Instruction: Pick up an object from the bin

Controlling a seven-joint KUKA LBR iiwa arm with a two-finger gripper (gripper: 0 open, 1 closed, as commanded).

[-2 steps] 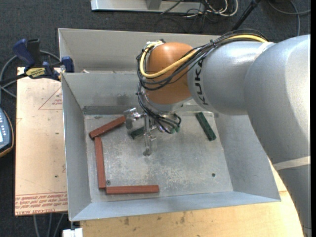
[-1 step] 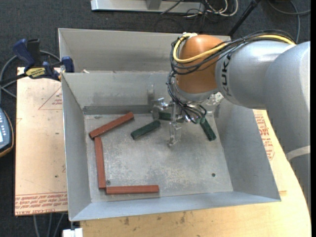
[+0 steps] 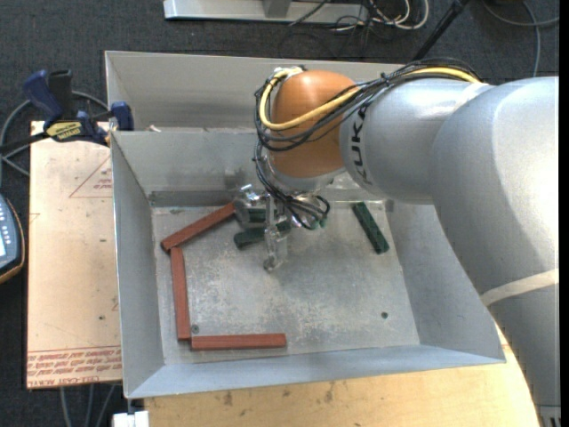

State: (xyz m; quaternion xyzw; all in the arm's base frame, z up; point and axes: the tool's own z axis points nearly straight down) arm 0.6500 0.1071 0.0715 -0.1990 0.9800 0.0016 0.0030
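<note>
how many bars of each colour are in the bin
red-brown bars: 3
dark green bars: 2, one partly hidden under the gripper
total: 5

1. Dull grey all over the bin (image 3: 133, 238), walls plain, floor mottled with paler scuffs and dark specks
2. Reddish-brown, plain and unpatterned, on the slanted bar (image 3: 200, 227) at the floor's upper left
3. Same reddish-brown on the upright bar (image 3: 180, 294) along the left wall and on the flat bar (image 3: 238, 342) along the near wall
4. Dark green on the short bar (image 3: 369, 227) at the right of the floor
5. Dark green, nearly black, on the small piece (image 3: 247, 237) beside the slanted bar's upper end
6. Glossy orange on the wrist cover (image 3: 307, 140), looped with yellow cables (image 3: 338, 107) and black ones
7. Smooth silver-grey on the arm (image 3: 462, 176), with dark lettering (image 3: 354, 149) near the wrist
</note>
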